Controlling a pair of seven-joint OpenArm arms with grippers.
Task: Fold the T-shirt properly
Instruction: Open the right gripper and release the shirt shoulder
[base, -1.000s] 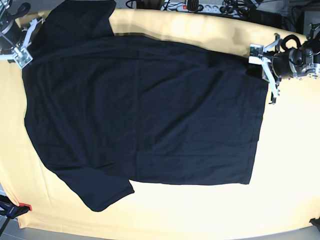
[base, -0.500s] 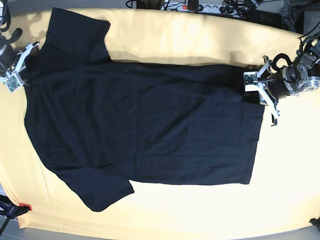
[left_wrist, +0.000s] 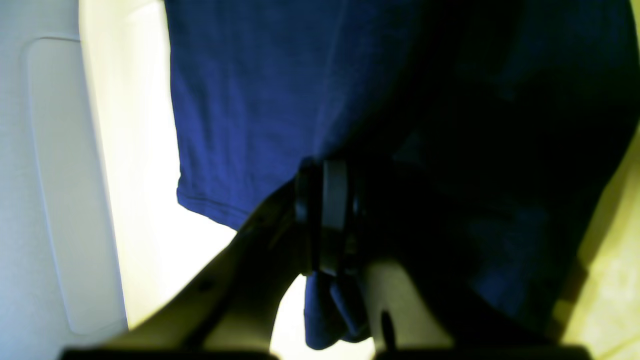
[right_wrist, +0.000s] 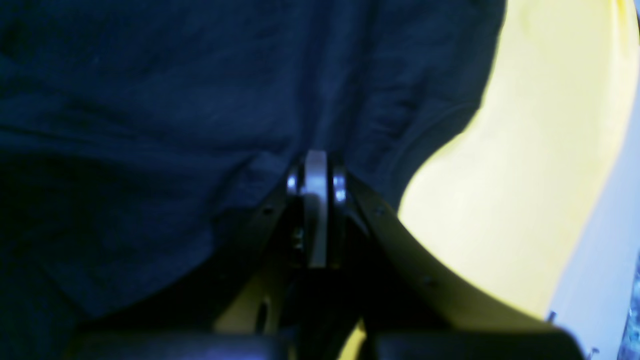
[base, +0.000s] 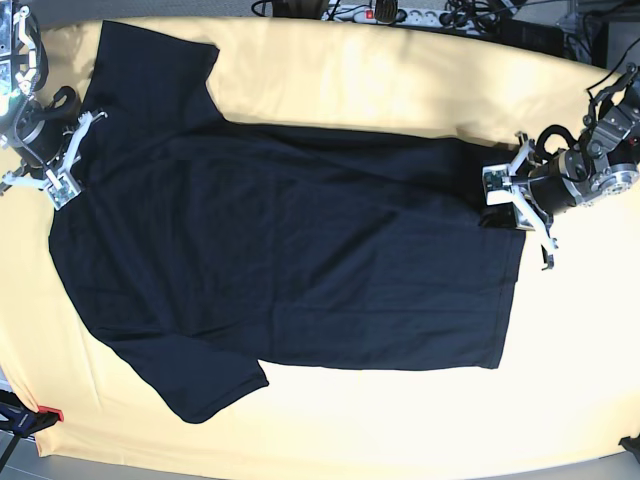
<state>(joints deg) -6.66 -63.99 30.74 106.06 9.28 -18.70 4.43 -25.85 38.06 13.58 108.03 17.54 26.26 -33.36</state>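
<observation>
On yellow surface (base: 330, 80): T-shirt (base: 290, 260) lay spread | left pincer (base: 497, 187) clamped hem, 3 o'clock | right pincer (base: 68, 170) clamped shoulder, 9 o'clock

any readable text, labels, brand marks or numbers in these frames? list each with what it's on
None can be read in any view.
T-shirt: plain black, no print or logo legible.
Left gripper and right gripper: no markings legible; both wrist views are dark and blurred.
Power strip at the top edge of the base view: too small to show any lettering.
Yellow table cover: bare, no text.
</observation>
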